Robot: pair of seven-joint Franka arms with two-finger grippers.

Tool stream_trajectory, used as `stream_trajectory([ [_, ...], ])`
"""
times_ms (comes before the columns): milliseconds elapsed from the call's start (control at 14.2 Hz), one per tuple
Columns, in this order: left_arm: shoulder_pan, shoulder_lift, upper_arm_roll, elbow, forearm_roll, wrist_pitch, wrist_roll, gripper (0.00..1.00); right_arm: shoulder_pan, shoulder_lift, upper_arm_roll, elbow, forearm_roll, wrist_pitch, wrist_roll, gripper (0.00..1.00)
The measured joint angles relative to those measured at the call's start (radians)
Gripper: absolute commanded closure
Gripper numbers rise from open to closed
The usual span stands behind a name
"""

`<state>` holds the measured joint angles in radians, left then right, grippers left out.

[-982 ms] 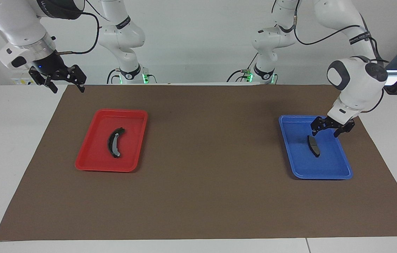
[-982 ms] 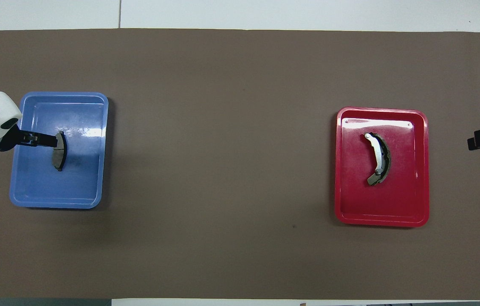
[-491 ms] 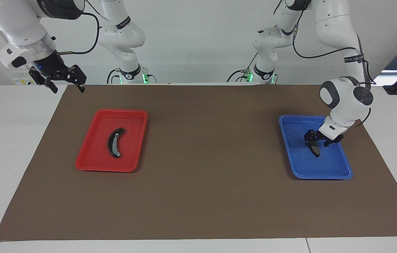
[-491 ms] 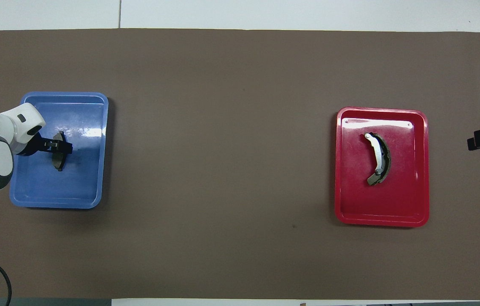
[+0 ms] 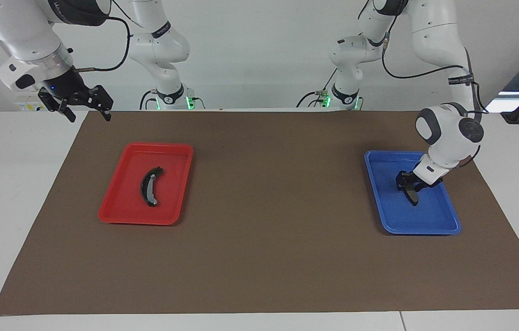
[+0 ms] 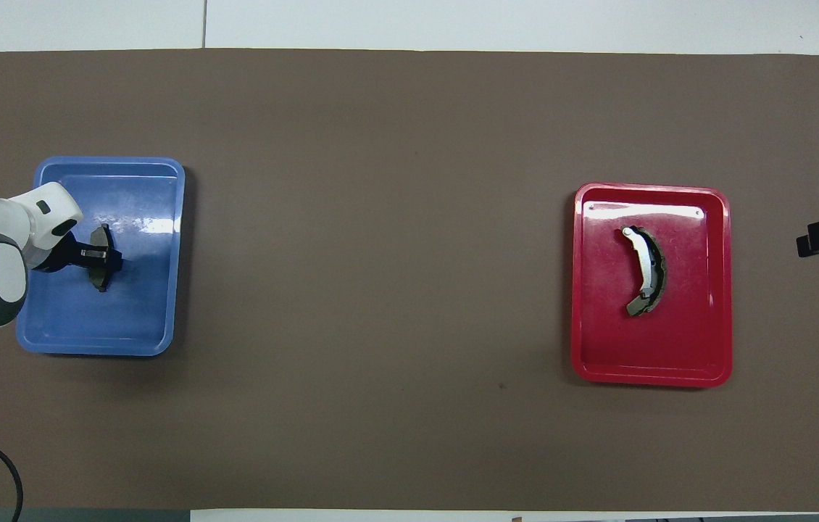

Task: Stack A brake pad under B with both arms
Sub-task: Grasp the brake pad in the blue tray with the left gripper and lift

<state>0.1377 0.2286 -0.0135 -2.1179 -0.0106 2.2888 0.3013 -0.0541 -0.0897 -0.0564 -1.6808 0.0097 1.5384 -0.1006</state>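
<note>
Brown mat (image 5: 268, 257) across white table; left gripper (image 5: 408, 185) down in blue tray (image 5: 425, 225), jaws straddling A brake pad (image 5: 413, 196), closure unclear; B (image 6: 645, 270) in red tray (image 6: 714, 355), pale strip clearest overhead; right gripper (image 5: 86, 110) waiting spread, raised over mat's corner, fingers seen best from facing view

1. My table (image 5: 7, 193) is white w/ a big brown mat (image 5: 268, 257) laid flat on it, covering most of the top; white margins show at both ends & along the edge farthest from me.
2. Red tray (image 5: 117, 202) sits directly on the mat, toward my right arm's end.
3. Blue tray (image 5: 425, 227) sits on the mat toward my left arm's end, well apart from the red one.
4. Both trays lie flat, about equally far from me.
</note>
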Motion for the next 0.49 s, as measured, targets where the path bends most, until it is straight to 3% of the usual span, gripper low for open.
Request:
stream_trajectory([
  [281,0.000,-0.033,-0.001,0.043,0.000,-0.112,0.000,0.99,0.000,0.000,0.000,0.000,0.000,0.000,0.000,0.01],
  [491,-0.023,-0.074,-0.014,0.160,-0.001,-0.272,-0.048,0.99,0.000,0.000,0.000,0.000,0.000,0.000,0.000,0.01],
])
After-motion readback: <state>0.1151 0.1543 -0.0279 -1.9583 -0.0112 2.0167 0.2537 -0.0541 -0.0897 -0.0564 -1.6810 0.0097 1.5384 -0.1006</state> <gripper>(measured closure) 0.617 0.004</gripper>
